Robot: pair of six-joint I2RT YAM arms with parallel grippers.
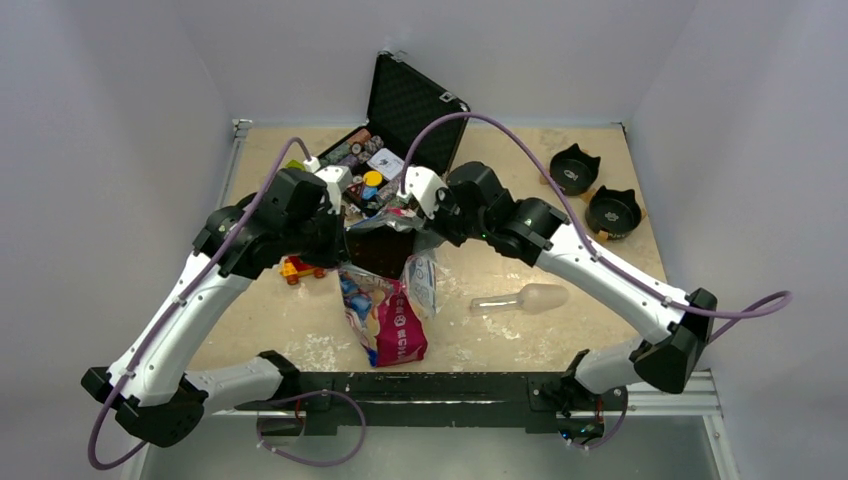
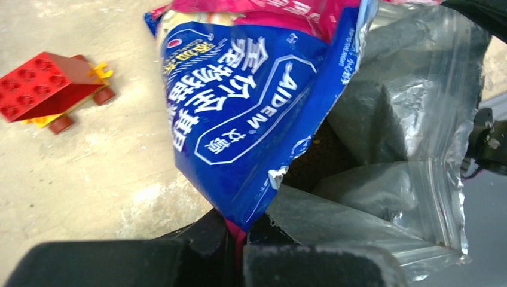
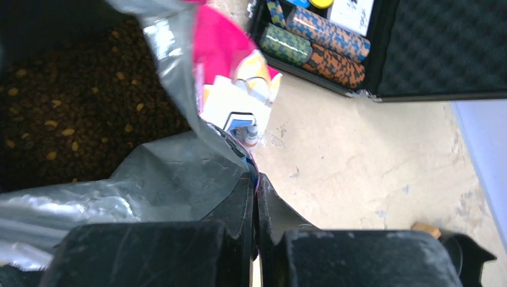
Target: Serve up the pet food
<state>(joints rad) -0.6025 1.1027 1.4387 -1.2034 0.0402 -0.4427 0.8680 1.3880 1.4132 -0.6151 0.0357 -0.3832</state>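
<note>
Dark-brown kibble (image 3: pixel 72 101) lies loose inside the open foil-lined bag (image 2: pixel 251 101).

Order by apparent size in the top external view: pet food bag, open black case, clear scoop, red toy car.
1. open black case and pet food bag: alike, both partly hidden
2. clear scoop
3. red toy car, partly under the left arm

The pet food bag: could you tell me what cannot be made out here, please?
- Top external: the mouth of the bag is in shadow, contents too dark to tell.
- Left wrist: the blue flap hides most of the pet food.
- Right wrist: foil hides how deep it lies; a black object is cut off at the bottom edge.
</note>
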